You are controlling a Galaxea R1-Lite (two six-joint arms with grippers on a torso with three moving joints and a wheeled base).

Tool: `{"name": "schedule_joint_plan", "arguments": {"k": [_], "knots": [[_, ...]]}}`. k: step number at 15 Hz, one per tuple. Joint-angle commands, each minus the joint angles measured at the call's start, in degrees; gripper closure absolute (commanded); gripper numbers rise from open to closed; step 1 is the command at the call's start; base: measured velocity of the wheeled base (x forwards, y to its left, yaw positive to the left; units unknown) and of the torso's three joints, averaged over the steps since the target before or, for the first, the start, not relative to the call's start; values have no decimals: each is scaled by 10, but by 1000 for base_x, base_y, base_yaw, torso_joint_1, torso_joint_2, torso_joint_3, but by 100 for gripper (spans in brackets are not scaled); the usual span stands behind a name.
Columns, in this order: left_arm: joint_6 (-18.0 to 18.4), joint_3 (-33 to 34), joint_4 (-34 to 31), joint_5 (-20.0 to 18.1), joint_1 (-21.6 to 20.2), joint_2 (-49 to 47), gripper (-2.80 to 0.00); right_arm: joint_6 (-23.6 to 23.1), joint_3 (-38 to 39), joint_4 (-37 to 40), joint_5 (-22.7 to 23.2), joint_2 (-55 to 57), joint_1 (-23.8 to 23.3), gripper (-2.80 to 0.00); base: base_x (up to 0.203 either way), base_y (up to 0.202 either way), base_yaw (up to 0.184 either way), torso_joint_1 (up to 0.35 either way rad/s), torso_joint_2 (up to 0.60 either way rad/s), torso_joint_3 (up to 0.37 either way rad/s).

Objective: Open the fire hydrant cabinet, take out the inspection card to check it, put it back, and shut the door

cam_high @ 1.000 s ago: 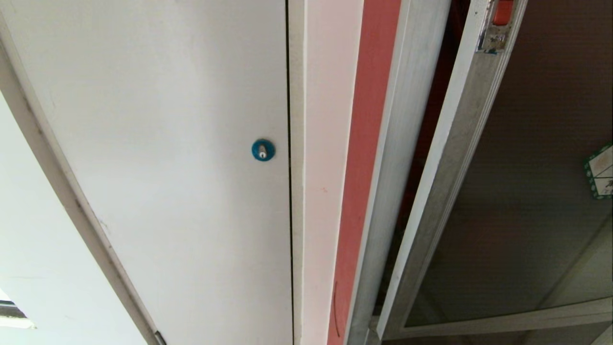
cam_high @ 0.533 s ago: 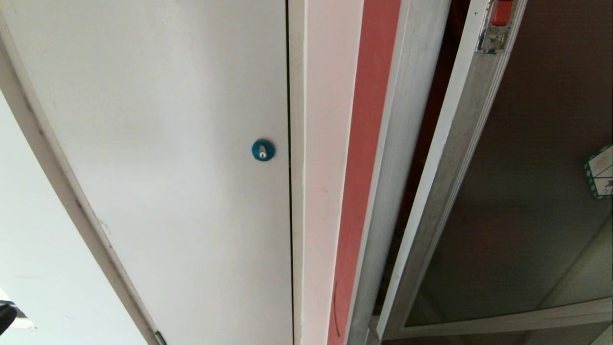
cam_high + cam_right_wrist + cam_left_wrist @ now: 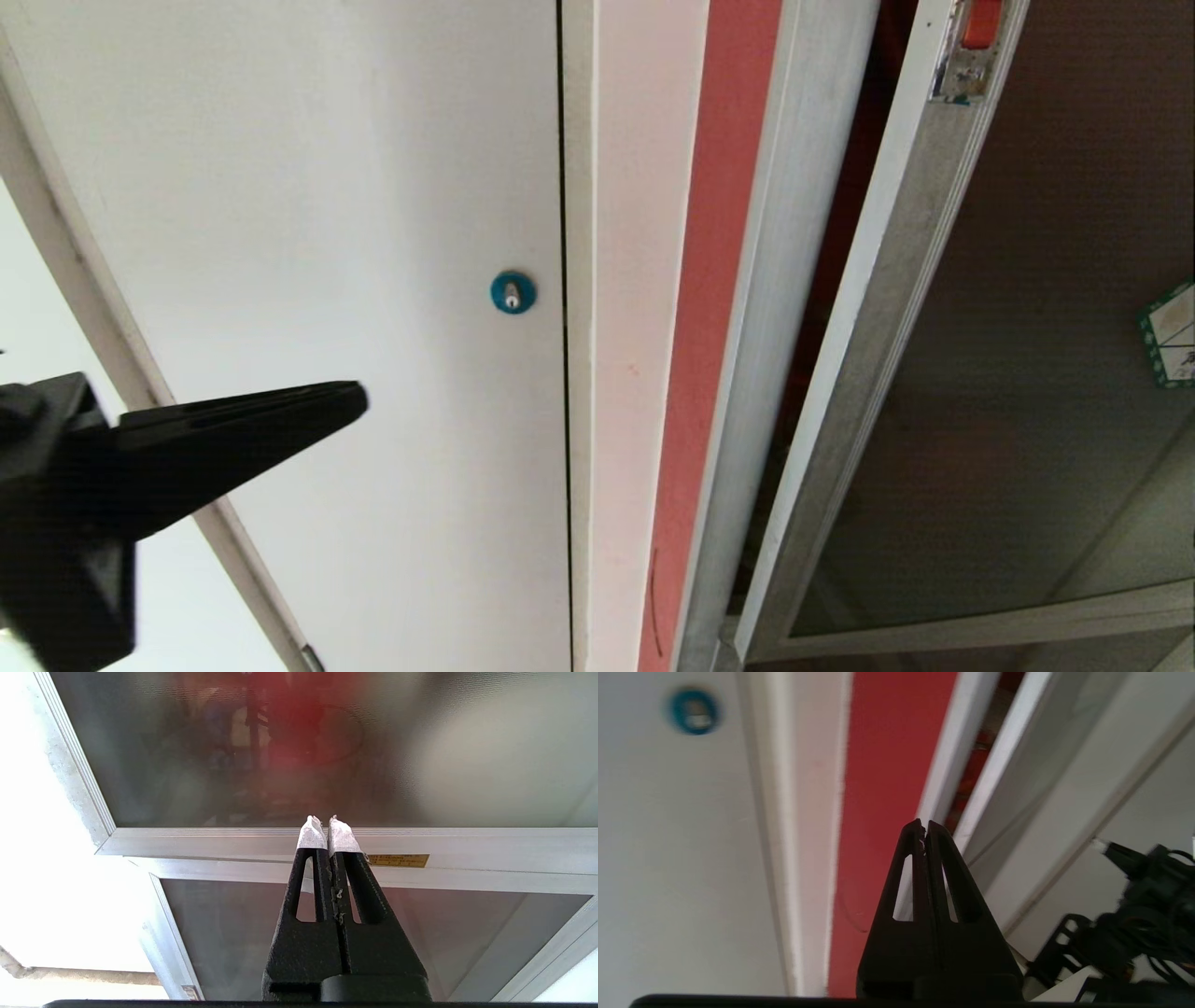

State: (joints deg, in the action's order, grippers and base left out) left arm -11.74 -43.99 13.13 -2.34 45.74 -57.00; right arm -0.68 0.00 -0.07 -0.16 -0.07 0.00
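Observation:
The fire hydrant cabinet (image 3: 784, 280) fills the right of the head view, with a silver frame beside a red strip. Its door (image 3: 1046, 392) of dark tinted glass stands slightly ajar, and a dark red gap shows along its free edge. The door carries a red latch (image 3: 980, 23) at the top and a green-bordered sticker (image 3: 1172, 336). My left gripper (image 3: 359, 401) is shut and empty. It reaches in from the lower left, in front of the white door, pointing towards the cabinet. My right gripper (image 3: 325, 826) is shut with white-wrapped tips, facing the cabinet's glass and aluminium rail (image 3: 233, 842). The inspection card is out of view.
A plain white door (image 3: 327, 233) with a small blue round lock (image 3: 513, 292) takes up the left half. The red strip (image 3: 882, 788) runs between it and the cabinet frame. Black robot hardware with cables (image 3: 1148, 914) shows in the left wrist view.
My left gripper has come up into the head view from the lower left corner and now reaches across the white door. The cabinet door has not moved.

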Motion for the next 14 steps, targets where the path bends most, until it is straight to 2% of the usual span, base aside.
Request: {"name": "schedule_joint_plan", "arguments": {"k": [1, 2, 3, 4, 5, 6, 11, 14], "knots": [[-2, -45, 11, 0, 46, -112, 0, 0, 0, 0, 0, 0, 0, 0, 0, 0, 0, 0, 0, 0], [-2, -60, 23, -2, 60, -138, 0, 0, 0, 0, 0, 0, 0, 0, 0, 0, 0, 0, 0, 0], [-3, -75, 43, -28, 67, -162, 0, 0, 0, 0, 0, 0, 0, 0, 0, 0, 0, 0, 0, 0], [-4, -88, 58, -79, 70, -175, 0, 0, 0, 0, 0, 0, 0, 0, 0, 0, 0, 0, 0, 0], [-4, -104, 65, -112, 72, -192, 0, 0, 0, 0, 0, 0, 0, 0, 0, 0, 0, 0, 0, 0], [-4, -119, 68, -124, 72, -210, 0, 0, 0, 0, 0, 0, 0, 0, 0, 0, 0, 0, 0, 0], [7, -183, 70, -132, 73, -301, 0, 0, 0, 0, 0, 0, 0, 0, 0, 0, 0, 0, 0, 0], [16, -224, 70, -154, 73, -343, 0, 0, 0, 0, 0, 0, 0, 0, 0, 0, 0, 0, 0, 0]]}}
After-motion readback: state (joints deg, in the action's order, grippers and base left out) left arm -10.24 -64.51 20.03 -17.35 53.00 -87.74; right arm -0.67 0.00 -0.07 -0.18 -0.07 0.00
